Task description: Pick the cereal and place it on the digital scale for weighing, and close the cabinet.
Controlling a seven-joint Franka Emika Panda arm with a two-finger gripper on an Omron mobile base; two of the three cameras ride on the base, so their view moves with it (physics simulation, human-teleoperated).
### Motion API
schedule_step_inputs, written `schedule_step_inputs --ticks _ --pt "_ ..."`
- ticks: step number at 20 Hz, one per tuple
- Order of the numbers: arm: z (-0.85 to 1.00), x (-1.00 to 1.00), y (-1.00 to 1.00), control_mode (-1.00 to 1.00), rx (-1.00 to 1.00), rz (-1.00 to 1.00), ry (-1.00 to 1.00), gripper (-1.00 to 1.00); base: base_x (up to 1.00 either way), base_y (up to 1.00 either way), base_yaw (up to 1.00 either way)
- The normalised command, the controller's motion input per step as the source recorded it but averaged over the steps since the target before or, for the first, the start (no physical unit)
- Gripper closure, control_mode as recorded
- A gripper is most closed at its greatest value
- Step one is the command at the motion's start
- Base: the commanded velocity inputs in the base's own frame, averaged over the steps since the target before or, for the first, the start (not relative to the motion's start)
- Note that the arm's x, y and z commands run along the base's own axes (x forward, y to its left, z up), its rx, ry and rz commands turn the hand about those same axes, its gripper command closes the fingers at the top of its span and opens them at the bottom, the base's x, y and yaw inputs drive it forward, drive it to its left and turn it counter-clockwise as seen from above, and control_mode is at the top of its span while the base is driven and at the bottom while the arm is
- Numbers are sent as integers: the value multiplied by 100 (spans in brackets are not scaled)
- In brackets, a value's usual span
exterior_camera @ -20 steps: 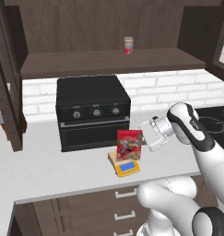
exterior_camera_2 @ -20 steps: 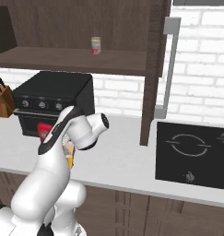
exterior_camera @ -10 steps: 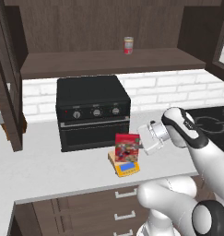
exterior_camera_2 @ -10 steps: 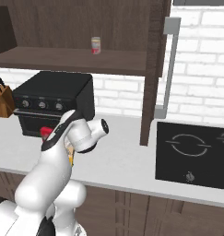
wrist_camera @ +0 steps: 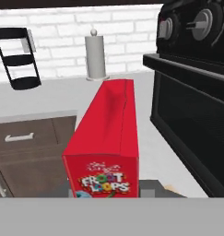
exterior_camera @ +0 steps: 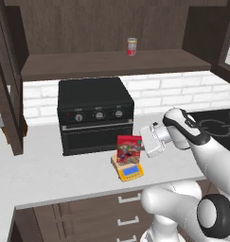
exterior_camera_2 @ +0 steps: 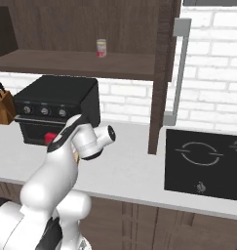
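Observation:
The cereal, a red box with a colourful front, stands upright right over the yellow digital scale on the counter; I cannot tell whether it touches the plate. My gripper reaches in from the right, shut on the box's side. In the hand view the cereal runs away from my gripper, clamped between the fingertips. From the right base view, a red corner of the cereal peeks out behind my arm. The cabinet stands open, one door with its silver handle swung out.
A black toaster oven sits just behind the scale. A small can stands on the cabinet shelf. There is a knife block at the left, a cooktop at the right, and a paper towel holder and black rack along the wall.
My gripper has carried the cereal slightly down and to the left, closer over the scale. Nothing else has moved.

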Motion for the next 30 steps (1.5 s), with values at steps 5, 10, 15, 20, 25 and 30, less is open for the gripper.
schedule_step_inputs --ticks 5,10,15,20,25,30 --pt "-12 20 0 -100 0 0 -3 100 0 0 0" --pt "-20 12 0 -100 0 0 -7 100 0 0 0" --pt "-26 0 0 -100 0 0 -8 100 0 0 0" --pt "-24 0 0 -100 0 0 -9 100 0 0 0" --pt "-12 3 6 -100 0 0 -3 100 0 0 0" --pt "0 4 12 -100 0 0 0 100 0 0 0"
